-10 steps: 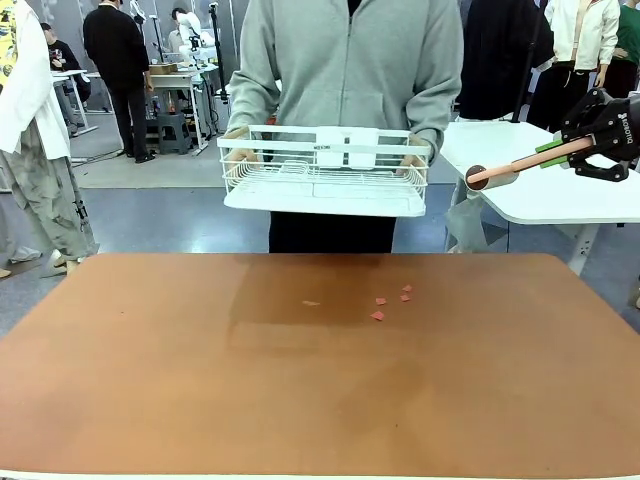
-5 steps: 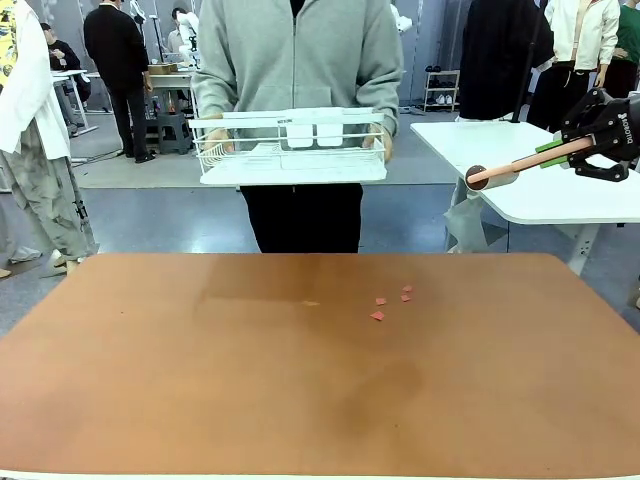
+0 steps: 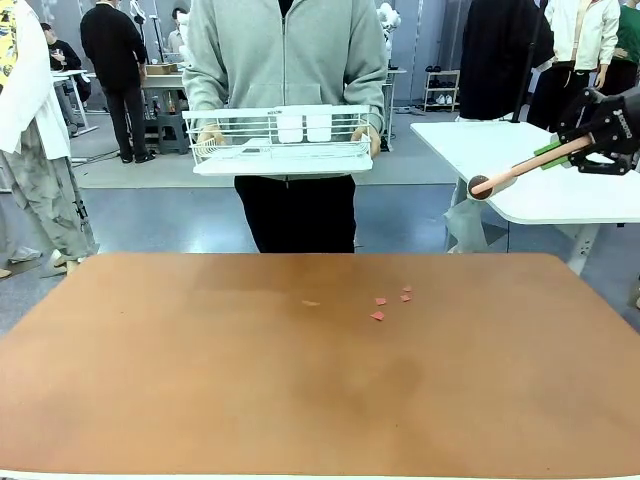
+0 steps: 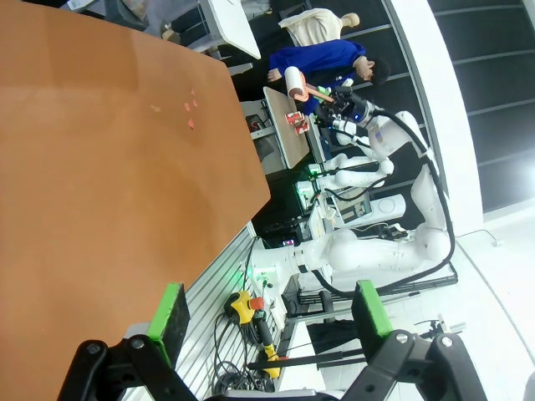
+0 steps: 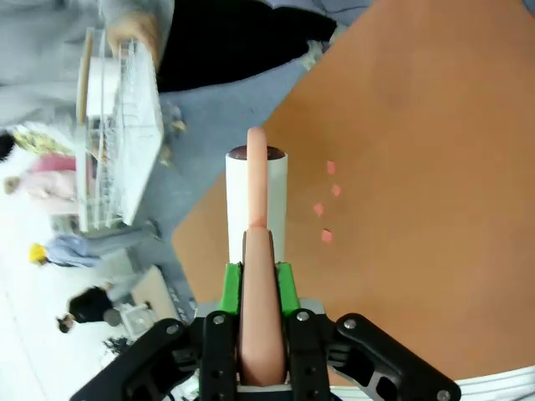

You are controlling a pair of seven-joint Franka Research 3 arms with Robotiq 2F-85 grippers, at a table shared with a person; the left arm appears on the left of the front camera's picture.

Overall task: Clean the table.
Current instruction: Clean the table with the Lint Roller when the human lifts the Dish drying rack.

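The terracotta table [image 3: 200, 380] fills the lower front view. A few small red paper scraps [image 3: 378, 315] and one pale scrap [image 3: 311, 303] lie right of its middle. My right gripper [image 3: 550, 152] hangs high above the table's far right corner, shut on the pink handle of a lint roller [image 3: 490, 182] whose white roll points left. In the right wrist view the green pads [image 5: 231, 288] clamp the handle, the lint roller [image 5: 257, 200] points past the table's far edge, and the scraps [image 5: 326, 236] lie beside it. My left gripper [image 4: 269, 313] stands open off the table [image 4: 84, 167], holding nothing.
A person in a grey hoodie stands beyond the far edge, holding a white wire rack [image 3: 280, 140] in both hands at chest height. A glossy white table [image 3: 560, 190] stands at the back right, under my right gripper. Other people stand farther back.
The person has stepped back and to the left, carrying the wire rack away from the table. My right gripper with the lint roller has barely shifted.
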